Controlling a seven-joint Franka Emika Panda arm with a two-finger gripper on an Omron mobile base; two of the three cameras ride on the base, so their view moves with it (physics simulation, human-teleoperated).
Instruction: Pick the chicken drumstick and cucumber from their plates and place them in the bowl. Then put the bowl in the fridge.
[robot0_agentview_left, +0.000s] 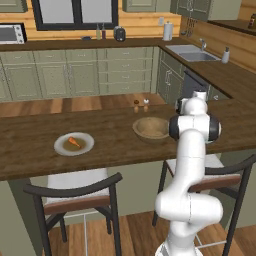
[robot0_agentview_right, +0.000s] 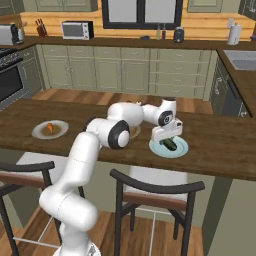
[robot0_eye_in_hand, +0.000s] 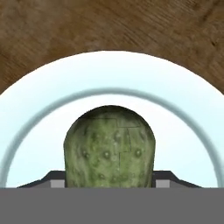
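Step in hand: grasp of the cucumber (robot0_eye_in_hand: 109, 146), as judged from the pose; nothing lifted yet.
Gripper (robot0_agentview_right: 168, 138): down over the cucumber in the right base view. In the hand view the two fingertips (robot0_eye_in_hand: 52, 179) stand either side of the green body, very close to it. Whether the pads already press on the skin I cannot tell.
Cucumber: lies flat on the pale blue-white plate (robot0_eye_in_hand: 183, 109), near the plate's middle, rounded end pointing away from the hand camera.
Plate position: on the desk (robot0_agentview_right: 225, 145), just right of the wooden bowl (robot0_agentview_left: 151, 128), which the arm partly hides in the right base view.
Chicken drumstick (robot0_agentview_left: 74, 142): untouched on its own plate (robot0_agentview_left: 60, 148), well apart to the left along the desk.
Bowl contents: appears empty in the left base view.
Advice, closing: keep the jaws square across the cylinder's width, centred, so it cannot roll out.
Advice, lift: raise straight up until clear of the plate rim before swinging toward the bowl.
Risk: the rounded, bumpy skin may slip if pinched near the end; grip the mid-body.
Progress: early; both foods still out of the bowl.
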